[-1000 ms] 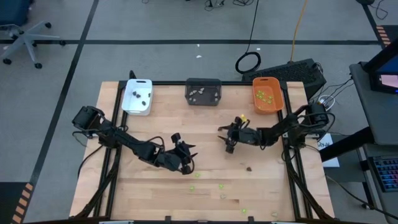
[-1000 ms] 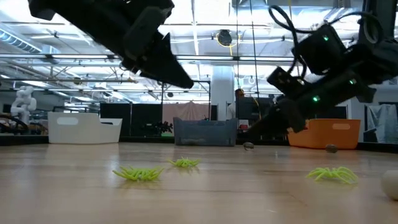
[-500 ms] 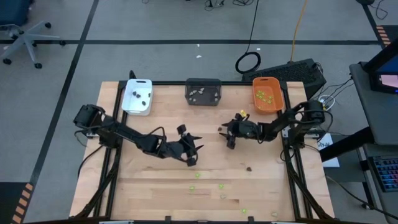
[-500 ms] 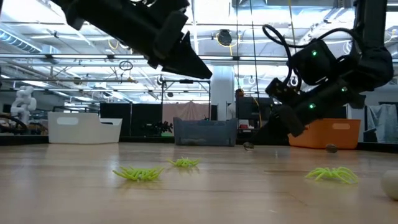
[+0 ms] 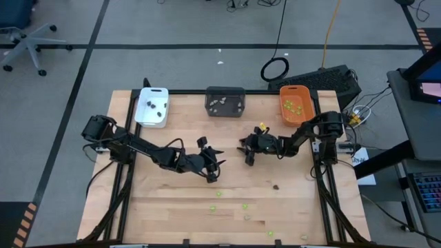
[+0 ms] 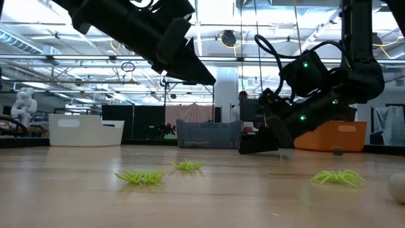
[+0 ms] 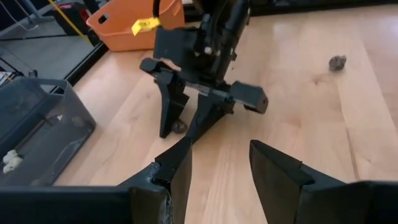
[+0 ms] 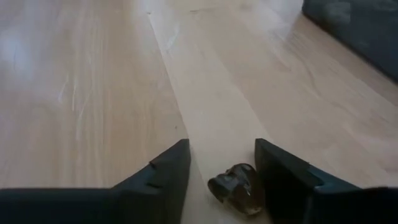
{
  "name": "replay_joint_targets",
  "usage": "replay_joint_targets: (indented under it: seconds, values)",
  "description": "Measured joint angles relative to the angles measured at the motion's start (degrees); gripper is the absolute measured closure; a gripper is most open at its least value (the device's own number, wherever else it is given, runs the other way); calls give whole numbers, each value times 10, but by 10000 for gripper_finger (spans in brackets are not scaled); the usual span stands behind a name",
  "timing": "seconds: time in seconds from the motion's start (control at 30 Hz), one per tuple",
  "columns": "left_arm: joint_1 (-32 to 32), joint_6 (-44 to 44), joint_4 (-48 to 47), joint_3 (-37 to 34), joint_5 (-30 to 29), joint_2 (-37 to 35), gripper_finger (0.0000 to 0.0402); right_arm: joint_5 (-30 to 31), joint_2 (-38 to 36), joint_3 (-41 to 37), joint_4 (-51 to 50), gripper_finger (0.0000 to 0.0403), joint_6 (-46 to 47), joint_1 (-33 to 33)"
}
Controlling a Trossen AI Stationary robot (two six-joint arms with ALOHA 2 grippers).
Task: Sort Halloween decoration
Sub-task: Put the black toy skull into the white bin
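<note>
My right gripper (image 5: 247, 153) is down at the table's middle, open, its fingers on either side of a small dark brown piece (image 8: 239, 186) that lies on the wood. The left wrist view shows the same piece (image 7: 180, 126) between those fingers. My left gripper (image 5: 215, 165) hovers open and empty above the table, just left of the right one. Lime green pieces (image 5: 219, 193) (image 6: 142, 177) and pale beige ones (image 5: 248, 216) lie scattered toward the near edge. Another dark piece (image 5: 275, 186) rests to the right. My right gripper comes slanting down from the table's right side and straddles the dark brown piece (image 8: 231, 182), which lies flat on the wood close against one finger (image 8: 280, 177). I cannot tell whether that finger touches it.
At the far edge stand a white tray (image 5: 152, 107), a dark grey tray (image 5: 225, 101) and an orange tray (image 5: 296, 105), each with small pieces inside. Grey floor lies left of the left arm. A beige ball (image 6: 398, 187) sits near the low camera.
My right gripper has moved a little toward the table's left and sunk to the tabletop, coming down around the dark brown piece. My left gripper has risen and moved toward the far edge and a little right, staying open.
</note>
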Motion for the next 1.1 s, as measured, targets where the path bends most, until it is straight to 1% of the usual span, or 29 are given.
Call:
replay_joint_targets:
  seconds: [0.1, 0.23, 0.37, 0.47, 0.53, 0.67, 0.8, 0.87, 0.93, 1.1]
  values:
    - [0, -3, -12, 0, 0, 0, 242, -1, 0, -7, -8, 260, 9, 1]
    - [0, -3, -20, 0, 0, 0, 242, 1, -2, -12, -5, 271, 16, 8]
    - [0, -3, -22, 0, 0, 0, 242, -1, -9, -13, 8, 265, 10, 25]
    - [0, -3, -26, 0, 0, 0, 242, -14, -33, -14, -2, 245, 3, 40]
    - [0, -4, -28, 0, 0, 0, 242, -19, -57, -15, -31, 228, 0, 49]
    - [0, -4, -36, 0, 0, 0, 242, -17, -129, -15, -119, 200, 1, 65]
    - [0, -4, -36, 0, 0, 0, 242, 15, -199, -14, -233, 192, 17, 80]
    - [1, -4, -36, 0, 0, 0, 242, 30, -218, -15, -281, 197, 26, 84]
    - [2, -4, -36, 0, 0, 0, 243, 44, -221, -15, -299, 208, 34, 86]
    - [5, -4, -25, 0, 0, 5, 243, 47, -201, -15, -270, 257, 35, 87]
